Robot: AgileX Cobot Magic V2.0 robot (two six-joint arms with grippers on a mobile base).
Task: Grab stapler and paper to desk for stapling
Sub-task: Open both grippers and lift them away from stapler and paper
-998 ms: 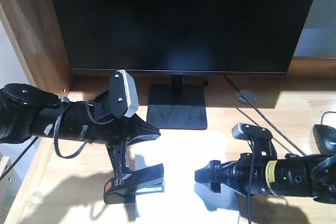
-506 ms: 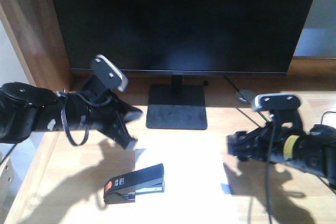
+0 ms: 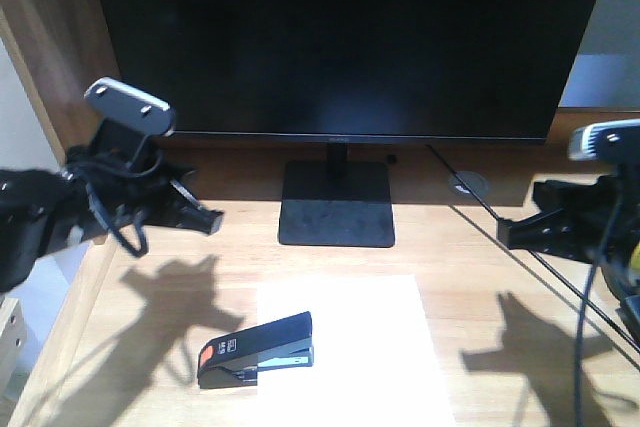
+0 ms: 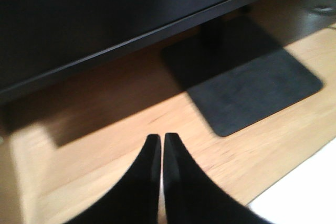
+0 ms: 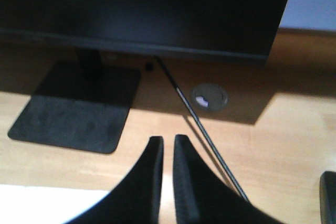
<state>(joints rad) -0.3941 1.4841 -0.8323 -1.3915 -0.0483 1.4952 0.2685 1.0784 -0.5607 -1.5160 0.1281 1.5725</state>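
Note:
The black stapler [image 3: 255,350], orange-red patch at its left end, lies on the left edge of the white paper [image 3: 350,347], which lies flat on the light-wood desk [image 3: 480,277] in front of the monitor stand. My left gripper [image 3: 212,219] hovers up and to the left of the stapler, jaws shut and empty [image 4: 160,137]. Far off to the right of the sheet, my right gripper [image 3: 503,233] is also shut on nothing [image 5: 168,139]. A corner of the paper [image 4: 310,203] shows in the left wrist view, and its edge [image 5: 42,203] in the right wrist view.
A large black monitor [image 3: 340,37] on a square stand [image 3: 335,204] fills the back of the desk. A round grommet [image 3: 468,184] and a black cable [image 5: 205,135] sit at the back right. A black mouse [image 5: 329,198] lies at the right. A brown side panel [image 3: 60,57] bounds the left.
The left gripper drew back from the stapler to the left. The right gripper withdrew rightward off the paper. Stapler and paper stay where they lay.

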